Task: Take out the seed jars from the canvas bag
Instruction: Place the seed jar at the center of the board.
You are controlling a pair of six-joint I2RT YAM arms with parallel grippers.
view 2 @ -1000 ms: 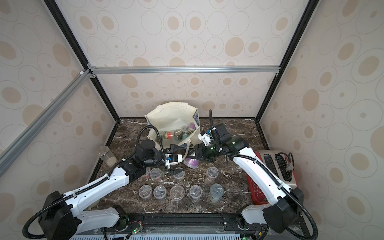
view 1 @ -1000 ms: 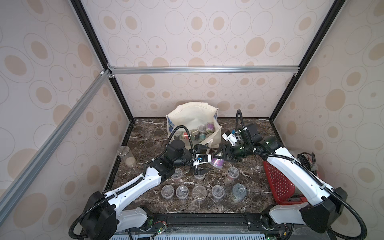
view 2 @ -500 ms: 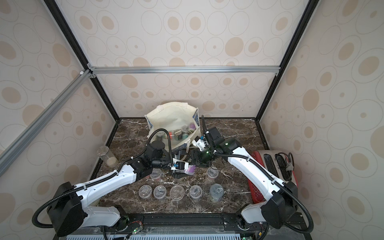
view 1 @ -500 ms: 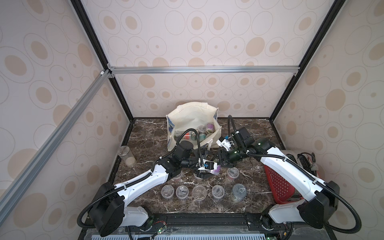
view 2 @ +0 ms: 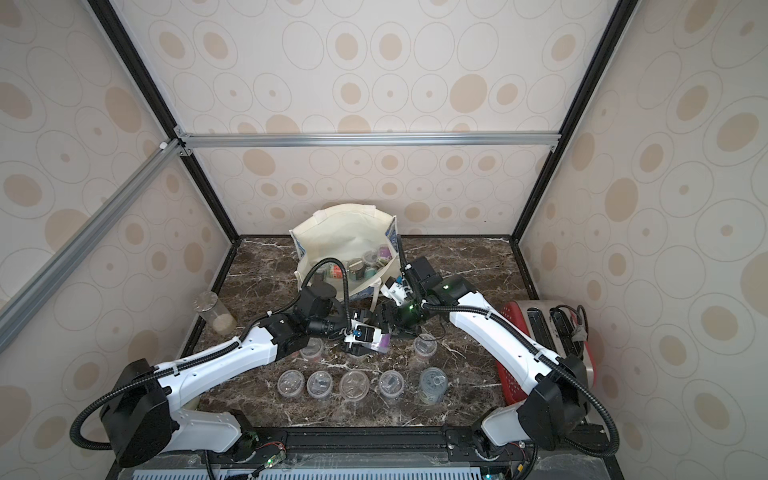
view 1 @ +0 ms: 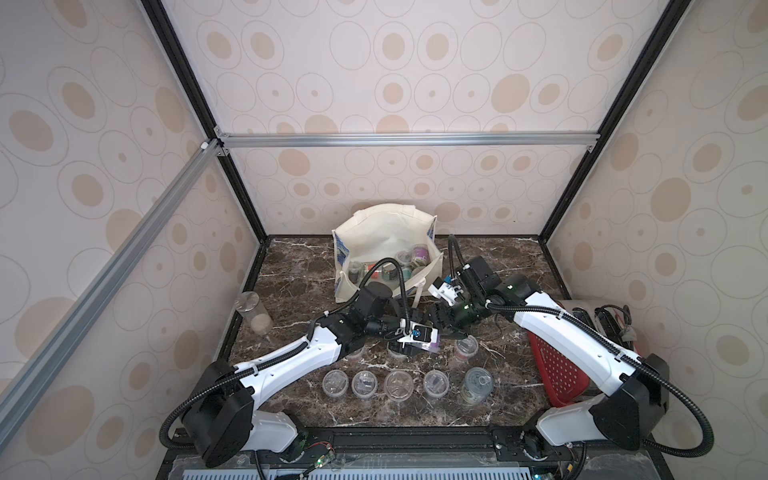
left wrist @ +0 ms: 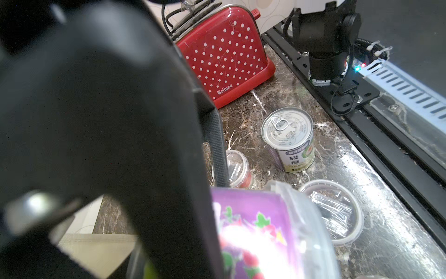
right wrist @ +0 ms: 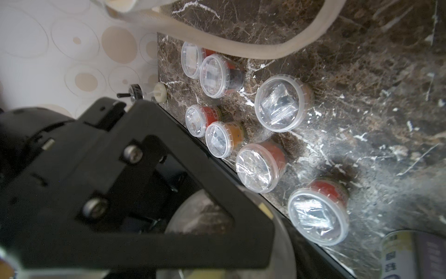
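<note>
The cream canvas bag [view 1: 374, 232] [view 2: 332, 232] stands open at the back, with several seed jars [view 1: 417, 253] inside. More seed jars [view 1: 399, 384] stand in rows on the marble near the front, also in the right wrist view [right wrist: 277, 106]. At mid-table my two grippers meet around one purple-labelled seed jar [view 1: 432, 344] [view 2: 382, 343]. My left gripper [view 1: 417, 337] is shut on it; its purple label [left wrist: 253, 229] lies against the black finger [left wrist: 214, 145]. My right gripper [view 1: 448, 326] is at the jar's other end, jaws open. The jar's clear lid [right wrist: 200, 215] shows close up.
A tin can [view 1: 478, 384] [left wrist: 288, 137] stands at the right end of the front row. A red dotted toaster [view 1: 557, 370] [left wrist: 224, 55] lies at the right edge. A tall clear cylinder [view 1: 253, 311] with beige grains stands by the left wall. The bag's strap [right wrist: 241, 50] trails on the marble.
Both arms came together at mid-table. The left gripper closed on the purple-labelled jar that the right gripper carried, and the right jaws opened.
</note>
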